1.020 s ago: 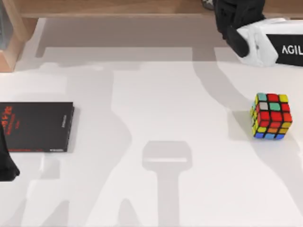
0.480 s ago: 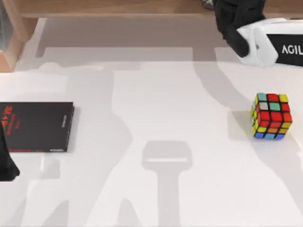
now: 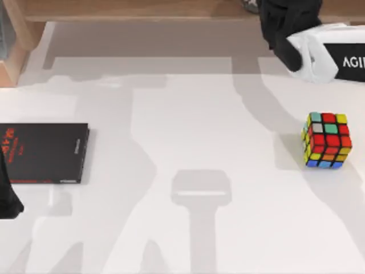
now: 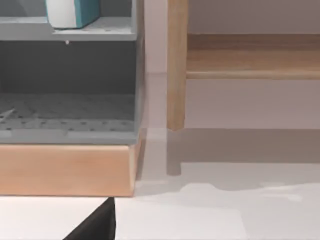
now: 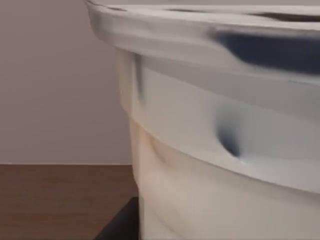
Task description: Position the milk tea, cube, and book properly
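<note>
Partial white lettering "AGI" readable on the black panel of the right arm [image 3: 336, 57], reaching in from the bench's [image 3: 188, 125] far right corner. Right gripper [image 3: 285, 25] black, at the far edge by the wooden shelf [image 3: 142, 8]; fingers: cannot tell. Right wrist view up close on a cream-white cup, the milk tea [image 5: 225, 140], with a wide rim, a dark blurred mark below it, over a brown wood surface.

Red lettering on the thin black book [image 3: 43, 153], too small to read; lying flat at the left edge.

Left gripper [image 3: 7, 197] as a dark shape at the left edge, just beside the black book's near corner; fingers: cannot tell.

Cube [image 3: 326, 140] upright near the right edge, well apart from both grippers.

Teal-and-white box [image 4: 72, 12] standing on the upper grey shelf of the wooden rack [image 4: 67, 167] in the left wrist view.
</note>
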Motion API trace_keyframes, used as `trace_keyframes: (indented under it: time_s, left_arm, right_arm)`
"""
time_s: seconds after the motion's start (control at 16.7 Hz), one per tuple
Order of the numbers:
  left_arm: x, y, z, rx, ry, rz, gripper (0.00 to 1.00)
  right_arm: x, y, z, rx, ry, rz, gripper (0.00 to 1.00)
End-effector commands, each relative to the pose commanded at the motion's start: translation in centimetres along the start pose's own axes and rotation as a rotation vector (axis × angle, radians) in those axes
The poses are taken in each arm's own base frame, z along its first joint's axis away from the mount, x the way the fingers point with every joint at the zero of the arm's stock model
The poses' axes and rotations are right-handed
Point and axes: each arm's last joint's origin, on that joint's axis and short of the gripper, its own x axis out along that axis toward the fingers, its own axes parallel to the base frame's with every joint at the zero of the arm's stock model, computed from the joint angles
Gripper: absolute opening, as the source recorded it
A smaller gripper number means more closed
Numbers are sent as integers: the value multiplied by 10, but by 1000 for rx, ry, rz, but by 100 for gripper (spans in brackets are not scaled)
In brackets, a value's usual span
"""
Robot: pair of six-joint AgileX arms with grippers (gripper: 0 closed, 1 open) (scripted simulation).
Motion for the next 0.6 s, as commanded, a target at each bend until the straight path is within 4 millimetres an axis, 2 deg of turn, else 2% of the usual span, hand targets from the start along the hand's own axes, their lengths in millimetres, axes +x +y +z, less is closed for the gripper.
trace_keyframes:
  time_s: [0.42, 0.6]
  left_arm:
    - [0, 0, 0, 0, 0, 0, 100]
    - [0, 0, 0, 0, 0, 0, 100]
  right_arm:
    - [-62, -3, 4, -7, 13, -7, 0]
    - [-70, -2, 5, -4, 13, -5, 0]
